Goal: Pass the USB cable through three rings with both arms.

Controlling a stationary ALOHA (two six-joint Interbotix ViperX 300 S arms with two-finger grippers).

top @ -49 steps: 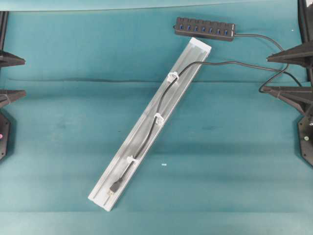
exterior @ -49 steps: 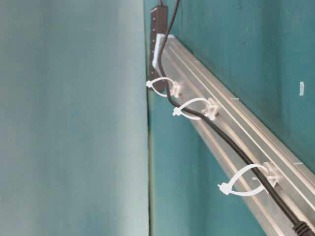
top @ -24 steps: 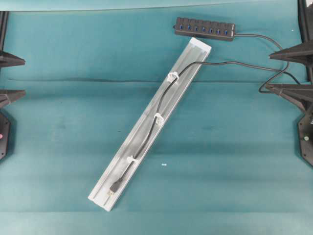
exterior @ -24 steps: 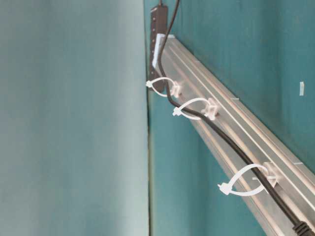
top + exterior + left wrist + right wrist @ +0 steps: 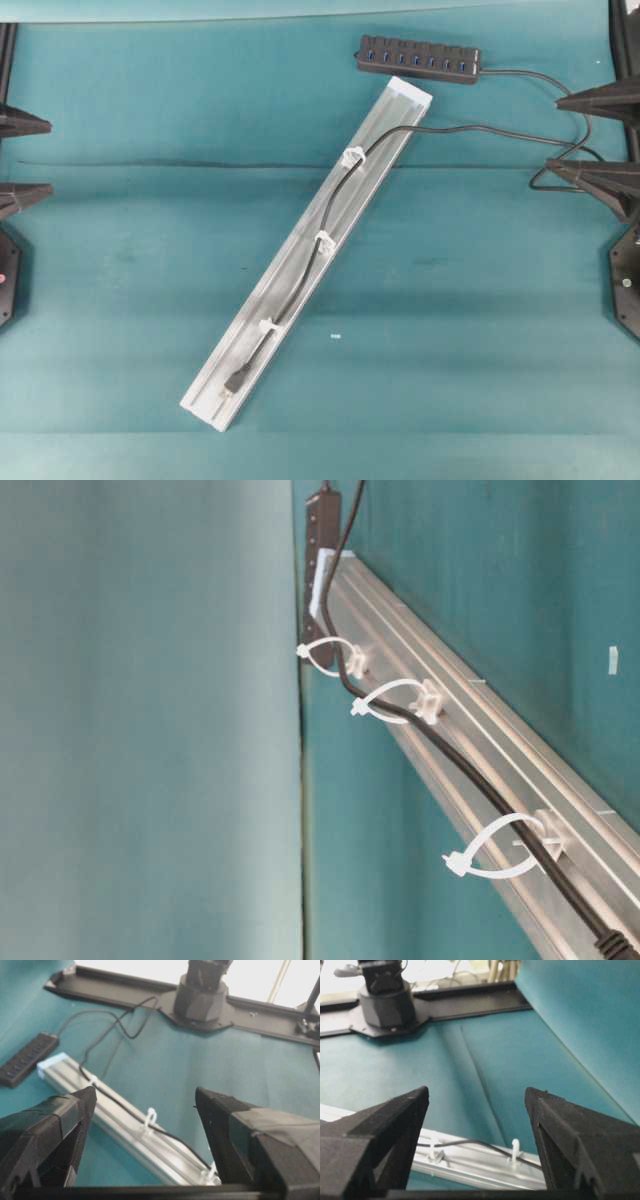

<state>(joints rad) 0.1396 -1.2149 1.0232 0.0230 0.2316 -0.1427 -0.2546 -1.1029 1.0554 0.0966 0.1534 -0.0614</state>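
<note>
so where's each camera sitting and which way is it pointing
Overhead: looks straight down on the rail; left gripper and right gripper at the edges.
Table-level: beside the rail, along the cable; no robot.
Left wrist: over open fingers toward the rail.
Right wrist: likewise, fingers open.
All share the rings.

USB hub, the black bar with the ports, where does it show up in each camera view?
Overhead: hub top centre-right, just beyond the rail's upper end.
Table-level: hub at top, edge-on, behind the rail's far end.
Left wrist: hub at left edge.
Right wrist: not in it.
Shared landmark: the rail.
</note>
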